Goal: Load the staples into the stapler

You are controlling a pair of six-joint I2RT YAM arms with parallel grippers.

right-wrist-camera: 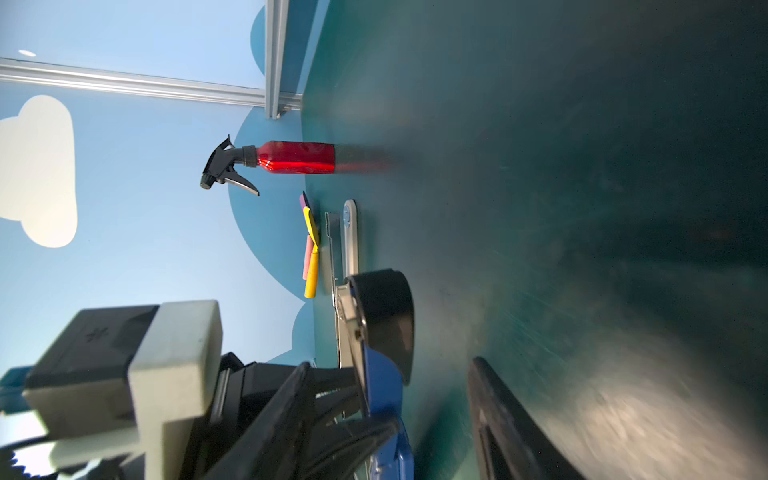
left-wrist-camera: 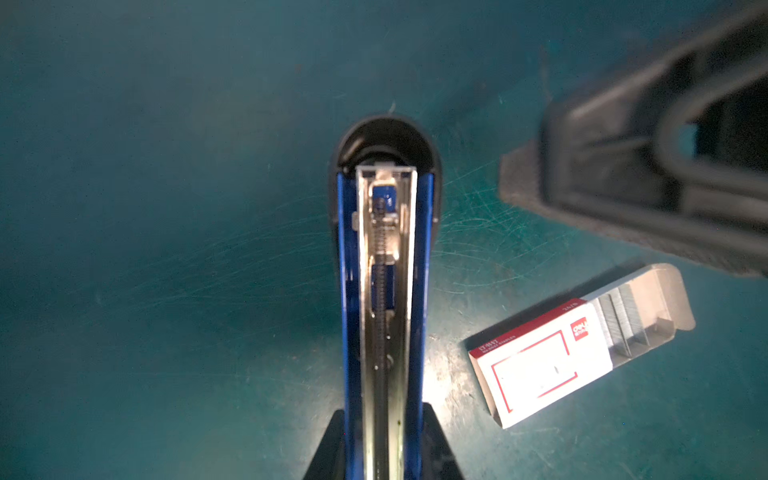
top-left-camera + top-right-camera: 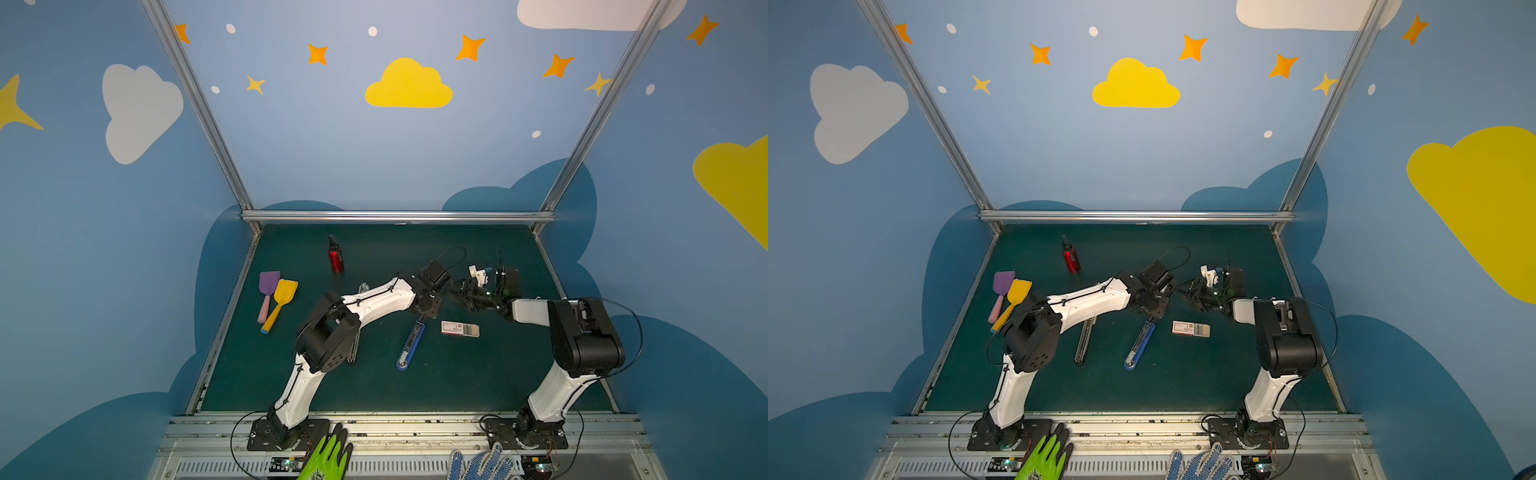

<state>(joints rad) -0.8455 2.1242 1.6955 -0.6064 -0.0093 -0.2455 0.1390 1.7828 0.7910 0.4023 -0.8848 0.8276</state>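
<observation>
At the left of the table (image 3: 478, 382) lie a purple spatula (image 3: 269, 282) and a yellow spatula (image 3: 284, 292), with a red spray bottle (image 3: 335, 258) standing farther back and a metal rail (image 3: 1084, 338) nearer the middle. The left gripper (image 2: 384, 409) is clamped around the middle of the blue stapler (image 2: 384, 291), whose black nose rests on the table and whose magazine channel (image 2: 386, 257) is exposed. Just right of the stapler lies the staple box (image 2: 548, 365), its tray (image 2: 669, 299) partly slid out with the staples (image 2: 619, 324) visible; the right gripper (image 3: 459, 297) hovers beyond it, jaws apart and empty.
</observation>
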